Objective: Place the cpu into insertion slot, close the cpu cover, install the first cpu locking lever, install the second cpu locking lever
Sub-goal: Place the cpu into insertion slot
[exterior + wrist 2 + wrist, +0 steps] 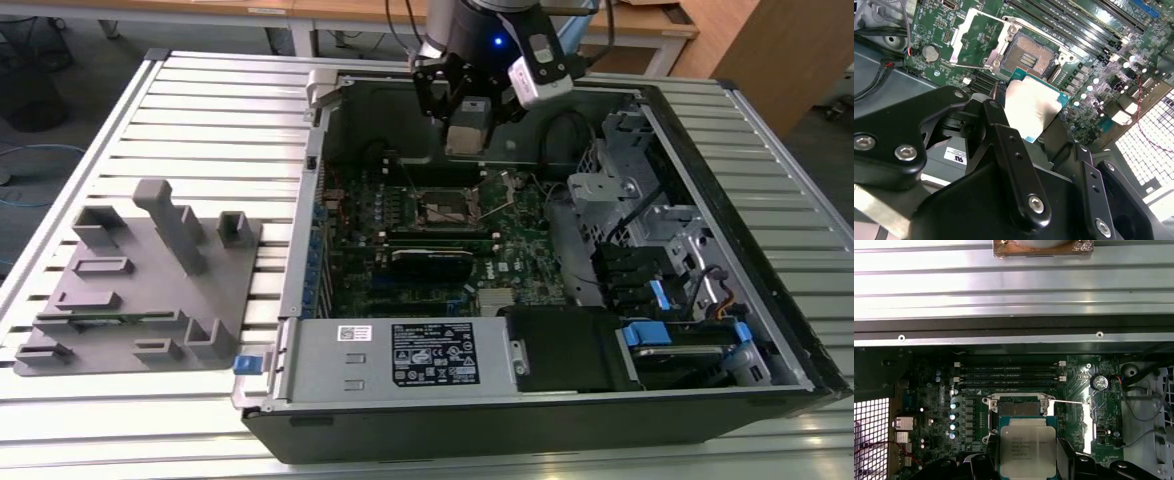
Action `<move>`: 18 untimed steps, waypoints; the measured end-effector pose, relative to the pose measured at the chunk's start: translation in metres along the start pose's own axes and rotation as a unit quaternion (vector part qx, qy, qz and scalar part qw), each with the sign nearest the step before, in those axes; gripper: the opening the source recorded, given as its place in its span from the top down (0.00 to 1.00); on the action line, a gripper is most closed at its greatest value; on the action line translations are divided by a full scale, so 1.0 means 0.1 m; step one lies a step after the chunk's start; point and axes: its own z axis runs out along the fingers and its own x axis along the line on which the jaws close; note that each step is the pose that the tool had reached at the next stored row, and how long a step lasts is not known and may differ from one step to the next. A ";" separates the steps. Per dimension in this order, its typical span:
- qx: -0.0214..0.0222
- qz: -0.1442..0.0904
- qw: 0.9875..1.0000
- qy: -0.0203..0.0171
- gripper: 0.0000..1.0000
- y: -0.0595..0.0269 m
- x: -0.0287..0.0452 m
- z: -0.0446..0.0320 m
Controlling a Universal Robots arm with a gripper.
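My gripper [465, 132] hangs over the open computer case, shut on the cpu [1030, 106], a flat silver-topped square chip [1027, 449] clamped at its edges between the black fingers [1068, 461]. The chip hovers above the motherboard, close beside the insertion slot [1029, 57], whose bare contact field is uncovered [1018, 408]. In the exterior view the slot [446, 207] lies below the gripper. The cpu cover [990, 16], a silvery frame, is flipped open beside the slot. A thin locking lever [1070, 401] sticks out sideways from the socket.
The case [310, 200] lies on a slatted metal table [200, 110]. A grey parts fixture [140, 290] sits at the exterior view's left. The power supply [400, 355] fills the case front, drive bays [654, 260] its right. Memory slots [1009, 375] and cables [874, 75] flank the socket.
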 end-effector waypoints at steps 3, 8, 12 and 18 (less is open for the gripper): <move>0.000 0.000 1.000 0.000 0.46 0.000 0.000 0.002; 0.000 0.000 1.000 0.000 0.46 -0.001 -0.001 0.012; 0.000 0.000 1.000 0.000 0.46 -0.003 -0.001 0.037; 0.000 0.000 1.000 0.000 0.46 -0.008 -0.002 0.089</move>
